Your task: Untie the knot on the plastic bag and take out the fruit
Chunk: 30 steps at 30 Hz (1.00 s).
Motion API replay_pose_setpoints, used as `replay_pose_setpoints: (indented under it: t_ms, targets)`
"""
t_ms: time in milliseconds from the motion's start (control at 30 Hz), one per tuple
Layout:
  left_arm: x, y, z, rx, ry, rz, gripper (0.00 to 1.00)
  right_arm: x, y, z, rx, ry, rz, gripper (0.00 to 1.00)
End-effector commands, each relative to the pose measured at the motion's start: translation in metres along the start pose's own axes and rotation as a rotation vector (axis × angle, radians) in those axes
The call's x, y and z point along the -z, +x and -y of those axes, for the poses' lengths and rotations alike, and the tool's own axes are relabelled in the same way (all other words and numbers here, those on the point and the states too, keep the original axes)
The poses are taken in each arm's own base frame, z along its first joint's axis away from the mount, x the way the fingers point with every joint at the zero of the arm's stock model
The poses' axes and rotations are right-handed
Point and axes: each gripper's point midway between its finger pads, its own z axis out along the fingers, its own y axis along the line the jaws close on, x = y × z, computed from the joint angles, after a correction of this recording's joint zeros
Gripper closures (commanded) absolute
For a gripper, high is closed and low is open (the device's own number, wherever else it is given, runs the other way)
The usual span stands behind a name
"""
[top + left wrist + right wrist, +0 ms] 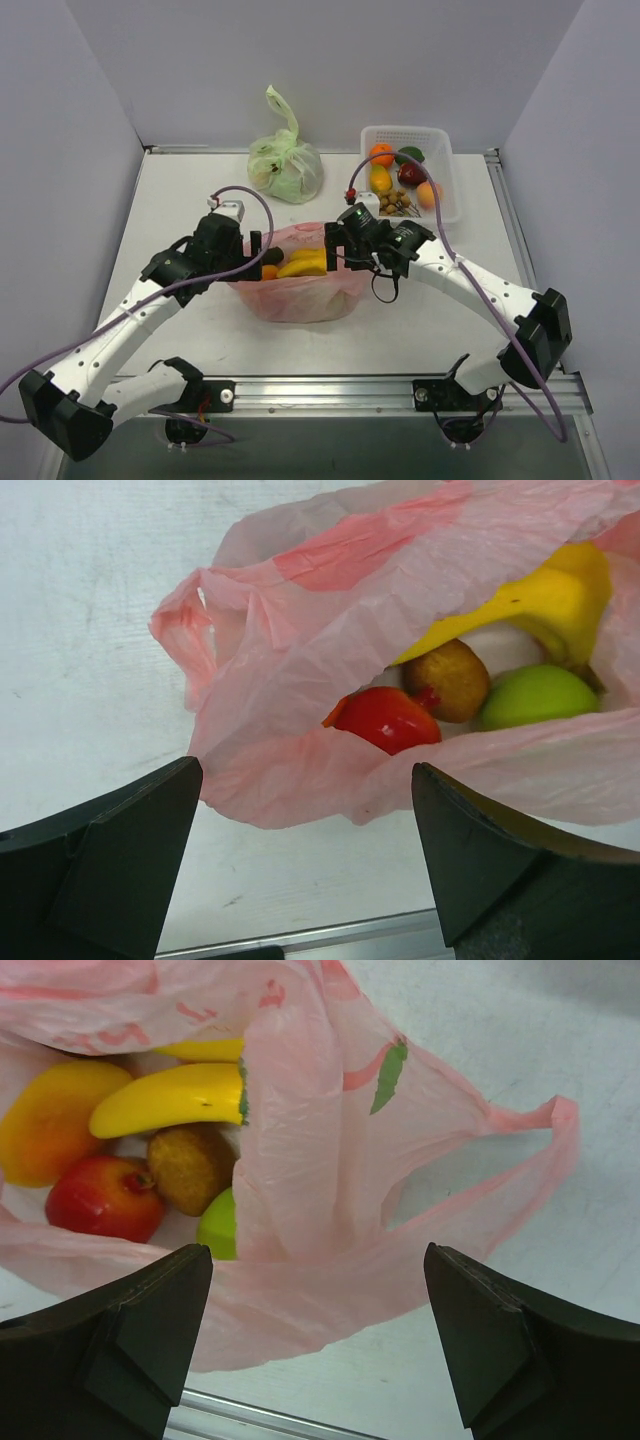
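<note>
The pink plastic bag [300, 290] lies in the middle of the table with its mouth open. No knot shows; its handle loops [185, 630] [520, 1155] lie loose and apart. Inside are a yellow banana [170, 1098], an orange-yellow fruit [45, 1120], a red apple [390, 718], a brown fruit [452, 678] and a green apple [535, 695]. My left gripper [260, 252] is open and empty at the bag's left rim, shown in its wrist view [305, 860]. My right gripper [334, 246] is open and empty at the right rim, shown in its wrist view [315, 1340].
A pale green tied bag [285, 165] stands at the back centre. A white basket [445, 170] with several fruits sits at the back right. The table's metal front rail [320, 385] runs just behind the arm bases.
</note>
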Motion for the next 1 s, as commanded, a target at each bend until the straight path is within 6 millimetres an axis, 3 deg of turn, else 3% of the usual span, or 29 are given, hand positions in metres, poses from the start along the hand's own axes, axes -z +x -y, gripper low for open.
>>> replay_pose_setpoints:
  t_ms: [0, 133, 300, 400, 467, 500, 533, 600, 633, 667, 733, 767, 833, 900, 967]
  targets:
    - [-0.004, -0.035, -0.010, -0.089, -0.118, 0.108, 0.03, -0.018, 0.018, 0.005, -0.052, 0.046, -0.024, 0.10]
    - [-0.024, -0.034, -0.020, -0.118, -0.218, 0.099, 0.03, -0.038, 0.044, 0.015, -0.083, 0.091, -0.075, 0.12]
    - [-0.043, -0.020, -0.038, -0.053, -0.320, 0.105, 0.03, -0.044, 0.077, 0.033, -0.092, 0.129, -0.130, 0.17]
    - [-0.052, -0.014, -0.048, 0.045, -0.320, 0.091, 0.05, -0.048, 0.100, 0.045, -0.132, 0.134, -0.173, 0.25]
    - [-0.061, -0.003, -0.055, 0.120, -0.291, 0.052, 0.09, -0.052, 0.119, 0.053, -0.183, 0.111, -0.217, 0.37]
    - [-0.061, 0.000, -0.056, 0.141, -0.273, 0.046, 0.11, -0.056, 0.116, 0.050, -0.210, 0.075, -0.203, 0.42]
    - [-0.064, 0.008, -0.055, 0.156, -0.245, 0.023, 0.13, -0.057, 0.121, 0.046, -0.235, 0.034, -0.229, 0.53]
    - [-0.063, 0.008, -0.057, 0.194, -0.216, 0.031, 0.24, -0.063, 0.119, 0.046, -0.274, -0.006, -0.225, 0.65]
    - [-0.063, 0.009, -0.057, 0.210, -0.201, 0.029, 0.31, -0.065, 0.117, 0.044, -0.280, -0.029, -0.218, 0.74]
    - [-0.064, 0.015, -0.052, 0.225, -0.160, 0.012, 0.43, -0.068, 0.110, 0.034, -0.288, -0.086, -0.198, 0.78]
    - [-0.064, 0.016, -0.051, 0.269, -0.125, 0.013, 0.54, -0.073, 0.107, 0.027, -0.282, -0.124, -0.189, 0.88]
    - [-0.064, 0.016, -0.046, 0.285, -0.084, 0.006, 0.67, -0.075, 0.099, 0.017, -0.283, -0.174, -0.172, 0.92]
    - [-0.064, 0.009, -0.048, 0.331, -0.052, 0.012, 0.77, -0.079, 0.092, 0.011, -0.271, -0.200, -0.166, 1.00]
    - [-0.062, -0.008, -0.036, 0.372, 0.055, 0.019, 0.90, -0.082, 0.071, -0.001, -0.280, -0.260, -0.111, 1.00]
    - [-0.061, -0.030, -0.046, 0.459, 0.106, 0.059, 0.97, -0.083, 0.050, -0.006, -0.303, -0.313, -0.060, 1.00]
